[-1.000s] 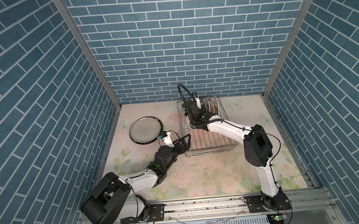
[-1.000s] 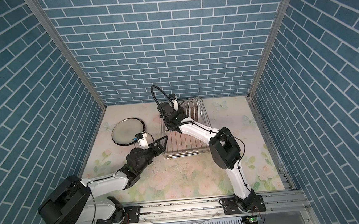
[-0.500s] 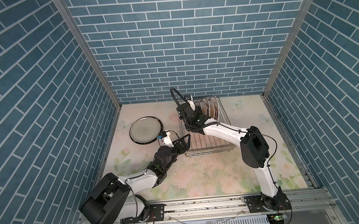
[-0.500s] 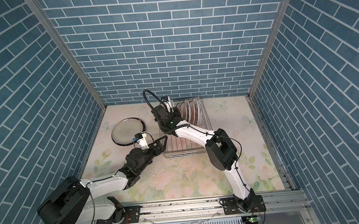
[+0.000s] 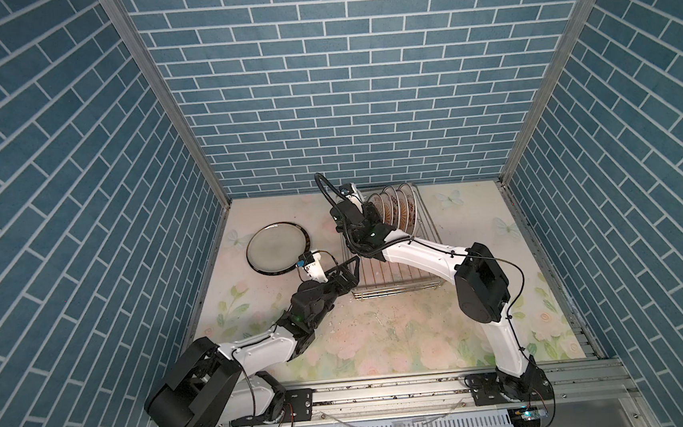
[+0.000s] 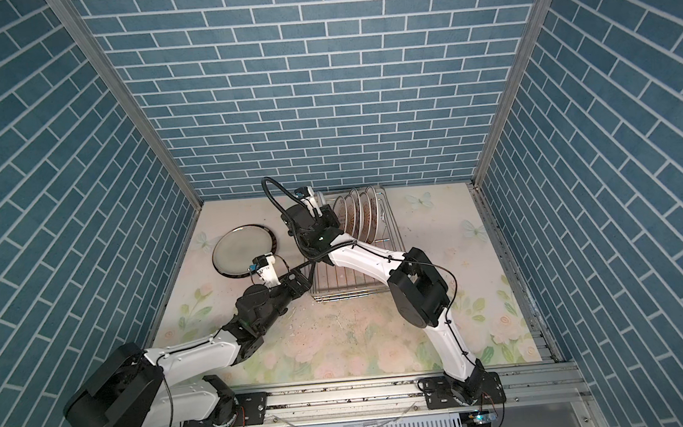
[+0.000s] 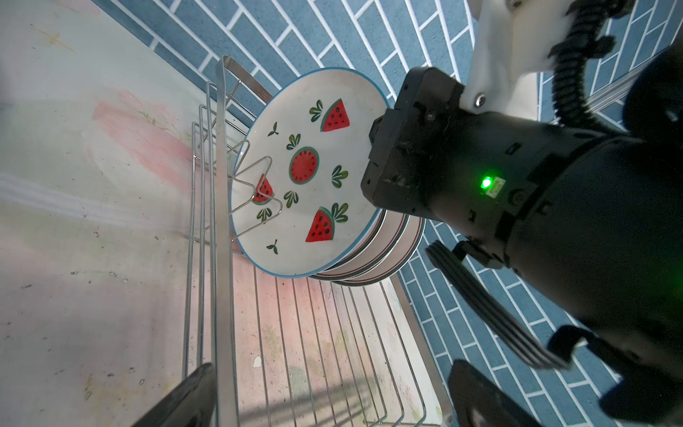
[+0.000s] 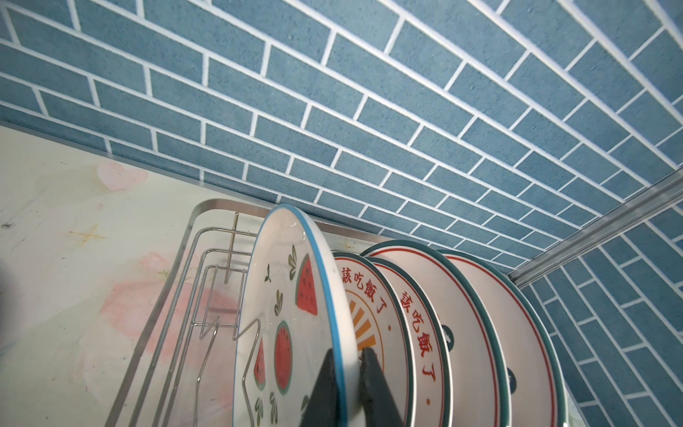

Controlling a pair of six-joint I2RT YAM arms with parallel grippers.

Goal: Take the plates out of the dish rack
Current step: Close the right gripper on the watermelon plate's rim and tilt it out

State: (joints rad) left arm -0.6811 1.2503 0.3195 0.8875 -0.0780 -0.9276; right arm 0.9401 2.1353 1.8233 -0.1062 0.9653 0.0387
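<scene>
Blue brick-pattern walls (image 5: 341, 77) on three sides; pale floral tabletop (image 5: 383, 336); aluminium corner posts (image 5: 163, 91).

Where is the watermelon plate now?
The watermelon plate stands in the dish rack, far centre in both top views, at the row's left end beside a lettered plate, rim pinched by the right gripper.

In both top views the scene is seen from high above the front rail (image 5: 387, 390), looking steeply down toward the back wall (image 5: 343, 97). The whole tabletop (image 5: 383, 336) is covered almost identically in each. The left wrist view is set close over the dish rack (image 7: 221, 258) and faced along it at the watermelon plate (image 7: 295, 207). The right wrist view is held closer still, looking past the right fingers (image 8: 327, 392) at that same plate's rim and the back wall.
</scene>
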